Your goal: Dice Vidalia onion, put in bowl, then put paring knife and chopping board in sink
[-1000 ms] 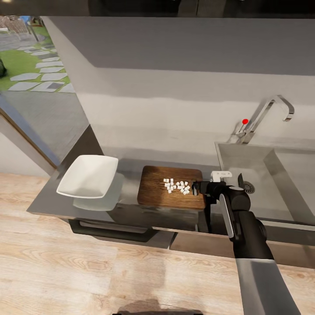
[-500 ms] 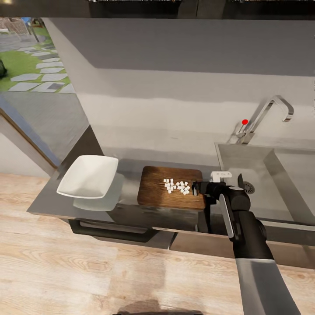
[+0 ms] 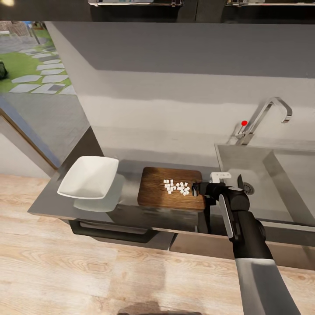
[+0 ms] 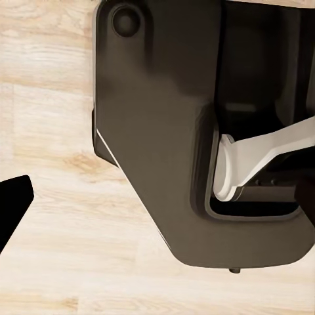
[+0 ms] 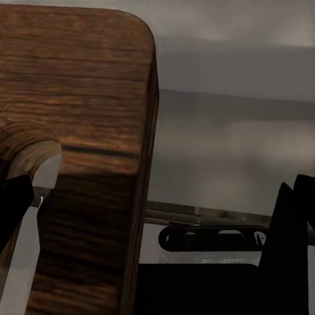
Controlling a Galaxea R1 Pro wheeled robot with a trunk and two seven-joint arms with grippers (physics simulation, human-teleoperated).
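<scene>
Head view looks down on the grey countertop [image 3: 127, 175], with the brown chopping board [image 3: 157, 192] lying flat near the centre of the frame and a small heap of white diced onion [image 3: 176, 187] resting on its right half. At about nine o'clock from the board, well apart from it, sits the white squarish bowl [image 3: 89, 177], with nothing in it. At three o'clock from the board lies the sink [image 3: 262, 183], its round drain [image 3: 248, 188] near the basin's front, and the chrome tap [image 3: 264, 118] with a red knob [image 3: 244, 123] rises at about twelve o'clock from the basin. The right arm reaches up from five o'clock, and the right gripper [image 3: 195, 189] sits at the board's right edge, just beside the onion pieces; a white part [image 3: 220, 176] sticks out near the wrist. Whether a blade is in that gripper I cannot tell. Right wrist view shows the board's rounded corner [image 5: 85, 131] very close, with the gripper's dark fingers [image 5: 16, 203] set wide either side of the frame, one by the board's slot, but whether they press on the wood is unclear. Left wrist view shows the robot's dark base [image 4: 164, 131] over the light wood floor [image 4: 52, 197], and one dark fingertip [image 4: 13, 203] at the frame's edge; how far that pincer stands open I cannot tell.
</scene>
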